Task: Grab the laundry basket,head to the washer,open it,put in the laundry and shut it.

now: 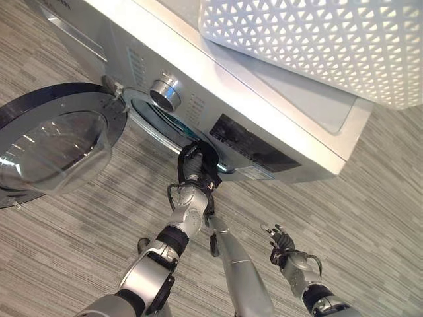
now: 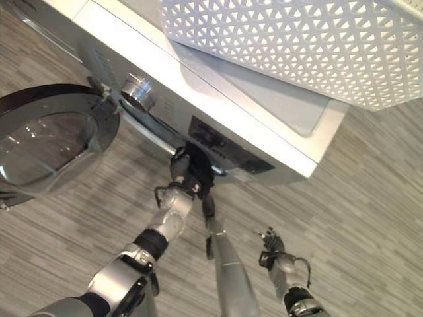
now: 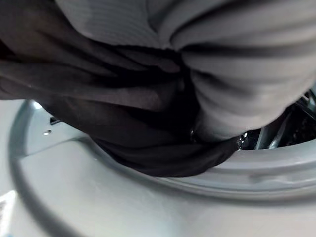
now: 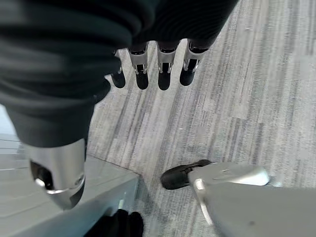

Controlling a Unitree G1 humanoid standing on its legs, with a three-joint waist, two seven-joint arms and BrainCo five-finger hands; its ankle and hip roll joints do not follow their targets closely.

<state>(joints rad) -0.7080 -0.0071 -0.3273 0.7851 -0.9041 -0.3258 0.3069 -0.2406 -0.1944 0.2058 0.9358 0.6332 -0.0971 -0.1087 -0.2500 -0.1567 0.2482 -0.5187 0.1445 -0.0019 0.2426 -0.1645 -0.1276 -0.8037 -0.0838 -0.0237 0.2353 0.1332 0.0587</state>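
While your left hand [image 1: 195, 165] reaches into the mouth of the washer [image 1: 264, 125], one piece of dark laundry [image 3: 148, 123] lies bunched across the grey rubber rim of the drum opening [image 3: 148, 197], partly inside and partly draped over the lip. You cannot tell from any view whether that hand's fingers are closed on the cloth, since they are buried in it. One round glass door [image 1: 49, 145] hangs swung wide at the washer's left side, well clear of the opening. One white lattice laundry basket [image 1: 317, 39] sits on top of the washer, at its right end; what it holds cannot be seen from here. One silver dial [image 1: 165, 92] stands on the front panel just above the opening. Your right hand [image 1: 281, 244] hangs low over the grey striped floor [image 1: 370, 198], apart from the washer, fingers straight and relaxed, holding nothing.
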